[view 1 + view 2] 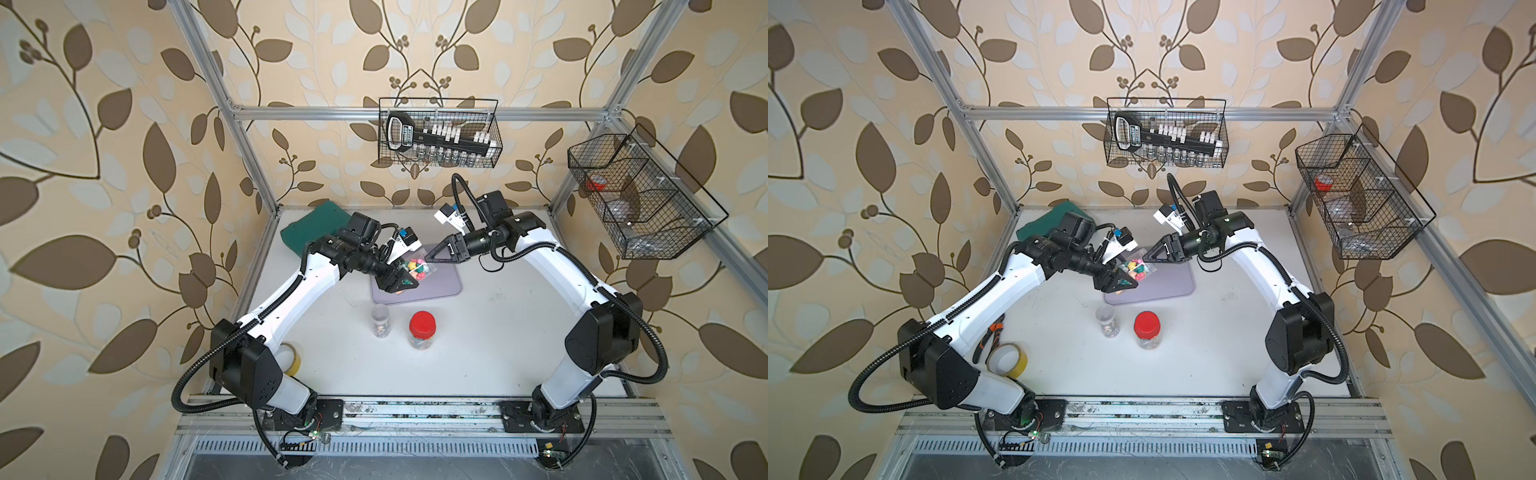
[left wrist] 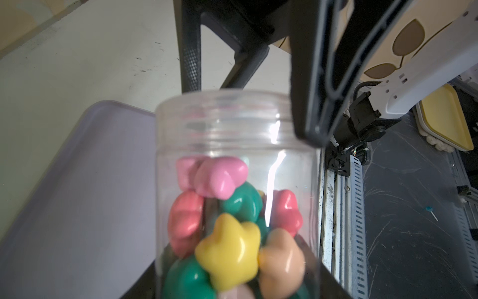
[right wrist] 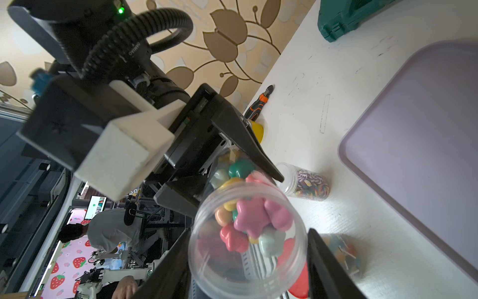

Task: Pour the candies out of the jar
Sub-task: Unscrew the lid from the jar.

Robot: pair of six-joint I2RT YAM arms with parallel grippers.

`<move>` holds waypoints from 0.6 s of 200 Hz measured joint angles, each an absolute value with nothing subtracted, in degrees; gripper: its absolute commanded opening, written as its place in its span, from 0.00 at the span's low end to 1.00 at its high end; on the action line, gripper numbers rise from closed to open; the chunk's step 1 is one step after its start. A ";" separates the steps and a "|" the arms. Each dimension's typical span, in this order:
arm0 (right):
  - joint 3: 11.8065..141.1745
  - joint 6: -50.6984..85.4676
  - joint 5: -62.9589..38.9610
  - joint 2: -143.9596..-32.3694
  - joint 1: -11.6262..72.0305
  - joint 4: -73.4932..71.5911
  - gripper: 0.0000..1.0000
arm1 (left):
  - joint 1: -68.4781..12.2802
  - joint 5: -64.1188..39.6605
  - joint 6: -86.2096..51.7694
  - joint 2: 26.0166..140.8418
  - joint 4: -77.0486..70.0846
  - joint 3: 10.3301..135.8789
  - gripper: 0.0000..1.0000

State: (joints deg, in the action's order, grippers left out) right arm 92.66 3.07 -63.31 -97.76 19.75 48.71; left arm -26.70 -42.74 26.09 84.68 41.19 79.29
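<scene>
Plastic jar (image 1: pixel 417 269), clear and open-mouthed, held tilted over the purple tray (image 1: pixel 442 284).
In both top views the left gripper (image 1: pixel 409 277) clamps the jar's body from 8 o'clock, above the tray's 9 o'clock side, and the right gripper (image 1: pixel 430 258) meets the jar's mouth from 2 o'clock. In the left wrist view the candies (image 2: pixel 227 248) lie inside the jar, short of its rim, with the right gripper's fingers (image 2: pixel 310 103) on either side of that rim. In the right wrist view those fingers flank the mouth, but I cannot tell whether they grip it.
</scene>
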 measured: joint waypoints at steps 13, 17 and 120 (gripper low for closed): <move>91.55 1.50 -64.14 -97.54 19.62 47.48 0.41 | -26.70 -43.51 25.58 84.95 41.41 79.29 0.61; 91.18 0.99 -64.42 -97.43 19.59 47.07 0.41 | -26.70 -43.62 25.47 85.01 41.47 79.29 0.61; 86.30 -12.84 -68.64 -94.45 18.85 43.27 0.42 | -26.68 -49.43 23.83 85.67 42.41 79.31 0.61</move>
